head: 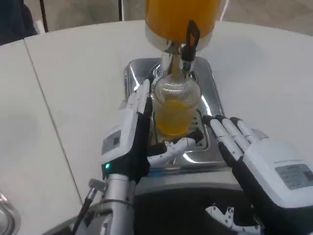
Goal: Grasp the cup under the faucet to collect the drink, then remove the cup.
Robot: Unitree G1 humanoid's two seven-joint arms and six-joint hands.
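The left hand (131, 139) is open beside the ribbed cup (176, 105) of orange drink beneath the faucet (188, 41), while the right hand (259, 161) is hovering alongside, fingers extended, holding nothing.

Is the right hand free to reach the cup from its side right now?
Probably yes. The right hand hovers open beside the cup, nothing between them, while the left hand is open on the opposite side.

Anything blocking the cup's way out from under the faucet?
Possibly: the right hand hovers over the tray's front right. The left hand is open beside the cup under the faucet; toward the left, nothing else visible blocks.
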